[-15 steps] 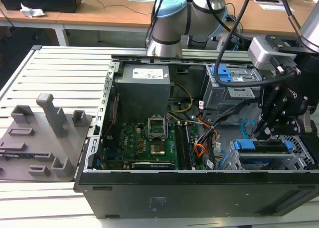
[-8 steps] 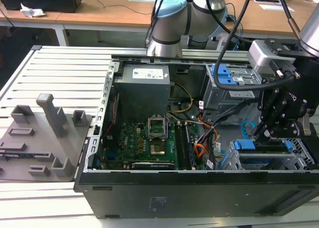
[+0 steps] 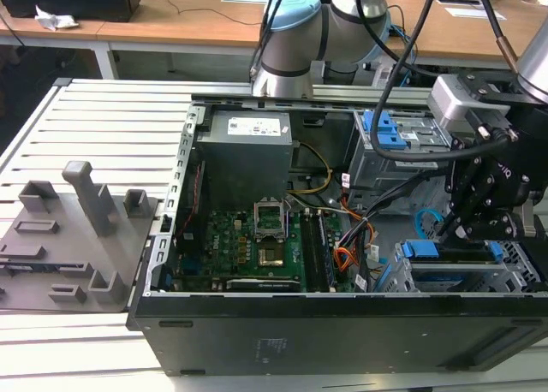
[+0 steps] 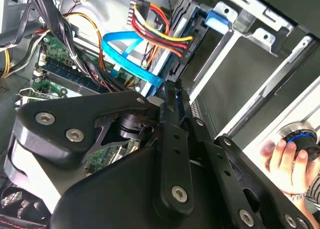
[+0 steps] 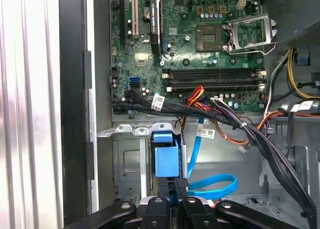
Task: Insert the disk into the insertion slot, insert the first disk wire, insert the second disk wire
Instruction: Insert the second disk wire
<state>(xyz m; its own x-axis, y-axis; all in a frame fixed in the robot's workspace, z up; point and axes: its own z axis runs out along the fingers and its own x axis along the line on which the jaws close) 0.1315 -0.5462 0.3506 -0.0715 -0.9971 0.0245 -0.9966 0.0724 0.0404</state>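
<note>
Disk [image 3: 449, 253] sits in the insertion slot [image 3: 514, 276] at the exterior view's lower right, so wiring is in hand. End effector [image 4: 175, 89] is pinched shut on the second disk wire [image 4: 131, 56]; its plug likely needs aligning with the disk's port.

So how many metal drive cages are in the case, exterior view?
2: the taller cage beside the power supply, and the insertion slot nearer the camera. Others may be hidden.
</note>
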